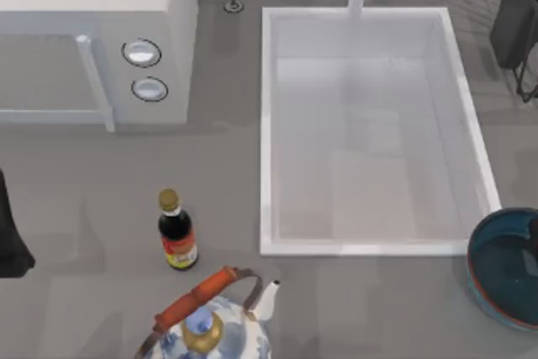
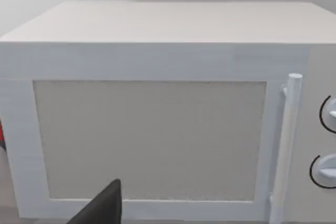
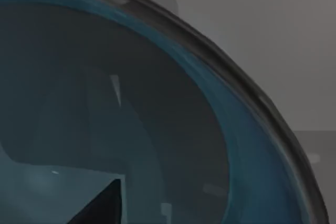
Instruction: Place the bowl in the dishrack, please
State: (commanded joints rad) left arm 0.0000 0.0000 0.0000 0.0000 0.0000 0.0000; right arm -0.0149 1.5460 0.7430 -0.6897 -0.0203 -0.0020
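The bowl [image 1: 504, 268] sits on the grey worktop [image 1: 84, 199] at the right edge of the top view, just off the near right corner of the white sink [image 1: 267, 124], and the frame cuts off part of it. It is round and deep, with a glossy teal-blue inside, a thin reddish-brown rim and a darker outside. In the right wrist view the bowl [image 3: 247, 145] is very close, its shiny inner wall curving up to a dark rim. A dark wedge at the lower edge of that view is part of the right claw [image 3: 102, 208]; whether it is open or holds anything cannot be told. In the top view a small dark shape stands over the bowl's far side at the frame edge, too cut off to make out.

The left arm [image 1: 10, 233] is parked at the left edge of the top view, seen as a dark, cropped shape. In the left wrist view a dark wedge of the left claw [image 2: 102, 208] faces a matt white, boxy microwave [image 2: 157, 129] with a pale grey door panel, a round bar handle and two dials; its opening cannot be told.

A dark glass sauce bottle [image 1: 176, 233] with a gold cap stands upright near the sink's near left corner. In front of it is a blue-and-white teapot [image 1: 214, 329] with an orange handle, cut off by the lower edge.
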